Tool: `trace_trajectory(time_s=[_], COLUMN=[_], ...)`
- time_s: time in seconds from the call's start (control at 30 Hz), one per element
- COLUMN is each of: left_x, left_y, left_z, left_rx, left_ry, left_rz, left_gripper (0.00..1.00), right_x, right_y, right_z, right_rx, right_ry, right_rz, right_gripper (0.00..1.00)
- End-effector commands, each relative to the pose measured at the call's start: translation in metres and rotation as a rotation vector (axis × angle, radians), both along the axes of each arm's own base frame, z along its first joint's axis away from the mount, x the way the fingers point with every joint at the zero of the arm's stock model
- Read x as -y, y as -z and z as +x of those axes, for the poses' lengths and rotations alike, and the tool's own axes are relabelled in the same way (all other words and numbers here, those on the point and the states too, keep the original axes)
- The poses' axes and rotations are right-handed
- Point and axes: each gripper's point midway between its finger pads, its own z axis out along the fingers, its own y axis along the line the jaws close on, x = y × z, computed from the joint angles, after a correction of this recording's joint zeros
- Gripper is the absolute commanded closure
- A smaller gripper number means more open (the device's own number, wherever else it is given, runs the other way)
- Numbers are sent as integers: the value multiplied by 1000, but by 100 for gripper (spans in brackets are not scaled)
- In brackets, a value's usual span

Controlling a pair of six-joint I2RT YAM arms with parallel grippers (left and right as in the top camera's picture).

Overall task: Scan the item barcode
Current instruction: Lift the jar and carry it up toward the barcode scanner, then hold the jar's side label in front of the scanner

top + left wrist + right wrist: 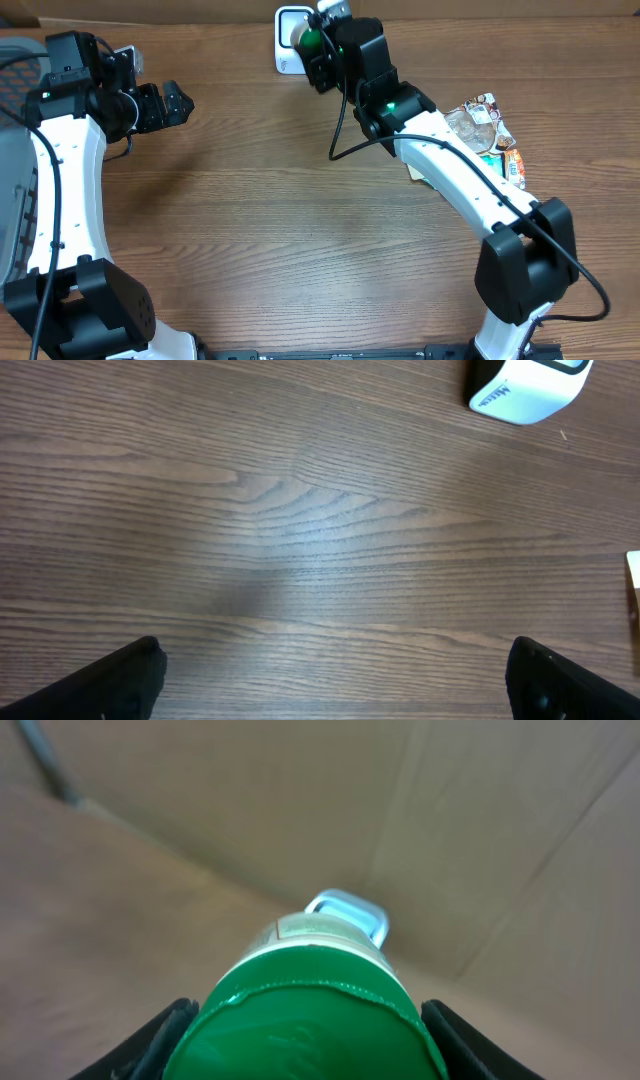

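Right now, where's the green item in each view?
Overhead: green item top centre, in right gripper, by white scanner.
Left wrist: not in it.
Right wrist: bottom centre, between the fingers.
Shared landmark: white scanner, top right in left wrist.

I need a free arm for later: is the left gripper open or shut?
Open. The left gripper has its fingers far apart at the frame edges, with only bare table between them.

Overhead looks straight down over the whole counter (300,220). Left wrist faces it closely, sharing the white scanner (525,388). Right wrist looks outward past the green item (315,1020).
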Motion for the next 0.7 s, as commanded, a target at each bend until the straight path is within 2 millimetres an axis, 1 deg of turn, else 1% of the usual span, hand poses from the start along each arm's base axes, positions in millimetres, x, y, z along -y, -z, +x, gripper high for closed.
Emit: trace_trajectory(time_s=[0.0, 0.03, 0.1, 0.17, 0.27, 0.37, 0.47, 0.5, 0.67], left_x=[-1, -1, -1, -1, -1, -1, -1, -1, -1], left_y=[-11, -11, -11, -11, -11, -11, -11, -11, -11], left_z=[4, 4, 4, 4, 4, 4, 4, 4, 4], left_rx=[34, 34, 34, 34, 34, 34, 34, 34, 34], left_ry=[20, 20, 20, 20, 20, 20, 20, 20, 20], left_rz=[23, 23, 23, 23, 23, 23, 23, 23, 23], left_gripper=[0, 0, 0, 0, 0, 0, 0, 0, 0], right_x=[8, 7, 2, -3, -11, -14, -14, -14, -19], right_y=[-25, -32, -41, -45, -43, -38, -26, -20, 24], right_z=[19, 22, 29, 35, 45, 54, 63, 65, 76], right_rx=[201, 251, 346, 429, 543, 647, 723, 735, 741], right_ry=[15, 10, 1, -10, -15, 4, 16, 8, -71], right_rz=[-197, -215, -259, -294, -348, -391, -408, -424, -498], right_gripper=[60, 61, 62, 63, 63, 62, 62, 62, 63])
